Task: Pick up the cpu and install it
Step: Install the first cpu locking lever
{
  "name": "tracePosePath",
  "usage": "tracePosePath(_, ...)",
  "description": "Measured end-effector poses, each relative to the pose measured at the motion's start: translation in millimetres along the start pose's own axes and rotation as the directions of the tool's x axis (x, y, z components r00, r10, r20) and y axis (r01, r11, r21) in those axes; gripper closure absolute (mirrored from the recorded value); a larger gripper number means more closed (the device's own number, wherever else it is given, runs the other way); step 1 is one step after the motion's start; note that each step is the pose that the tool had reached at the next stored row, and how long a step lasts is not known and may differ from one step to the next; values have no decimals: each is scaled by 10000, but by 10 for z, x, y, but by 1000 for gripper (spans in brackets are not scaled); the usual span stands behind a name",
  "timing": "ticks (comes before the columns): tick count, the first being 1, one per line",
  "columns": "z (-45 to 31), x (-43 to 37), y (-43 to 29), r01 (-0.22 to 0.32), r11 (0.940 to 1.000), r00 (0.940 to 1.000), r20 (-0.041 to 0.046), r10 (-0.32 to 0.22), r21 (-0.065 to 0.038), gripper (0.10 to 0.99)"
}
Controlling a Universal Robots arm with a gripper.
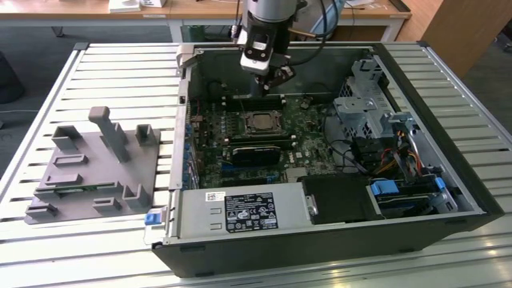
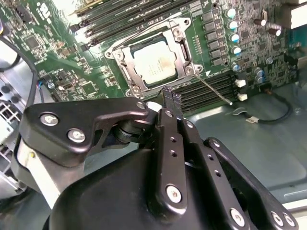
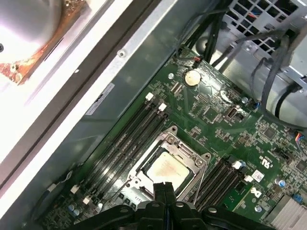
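Observation:
The cpu (image 1: 258, 122), a small silvery square chip, lies flat inside the metal-framed socket (image 2: 180, 48) on the green motherboard (image 1: 308, 141) of the open computer case. Both wrist views show it seated there, cpu (image 2: 154, 63) and cpu (image 3: 165, 168). My gripper (image 1: 261, 93) hangs a little above the board, just behind the socket toward the case's rear wall. In both wrist views its two black fingers meet at the tips, gripper (image 2: 168, 96) and gripper (image 3: 163, 188), with nothing held between them and not touching the chip.
Black memory slots (image 3: 127, 143) flank the socket. A silver power supply (image 1: 240, 211) fills the case's near side, and a drive cage (image 1: 368, 114) with cables sits on the exterior view's right. A grey fixture plate (image 1: 88, 162) lies on the slatted table to the left.

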State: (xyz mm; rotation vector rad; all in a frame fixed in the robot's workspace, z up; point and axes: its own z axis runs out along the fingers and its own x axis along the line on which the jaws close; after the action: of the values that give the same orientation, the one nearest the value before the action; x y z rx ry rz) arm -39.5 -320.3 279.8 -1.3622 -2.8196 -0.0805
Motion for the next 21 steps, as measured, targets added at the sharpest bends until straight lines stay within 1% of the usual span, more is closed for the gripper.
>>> tracePosePath(3, 0, 0, 0, 469, 9989, 9989, -20, -469, 14, 980)
tracePosePath(6, 2, 0, 0, 1005, 9949, 9949, -44, -1005, 28, 980)
tracePosePath(8, 3, 0, 0, 1363, 9907, 9907, -61, -1362, 38, 980)
tracePosePath(11, 7, 0, -1, 1909, 9816, 9816, -87, -1909, 51, 980)
tracePosePath(14, 10, 0, -1, 2435, 9699, 9699, -112, -2434, 62, 980)
tracePosePath(16, 11, 0, -1, 2787, 9604, 9603, -130, -2786, 69, 980)
tracePosePath(19, 14, 0, -1, 3312, 9435, 9435, -158, -3310, 77, 980)
tracePosePath(21, 17, 0, -1, 3652, 9309, 9308, -176, -3651, 82, 980)
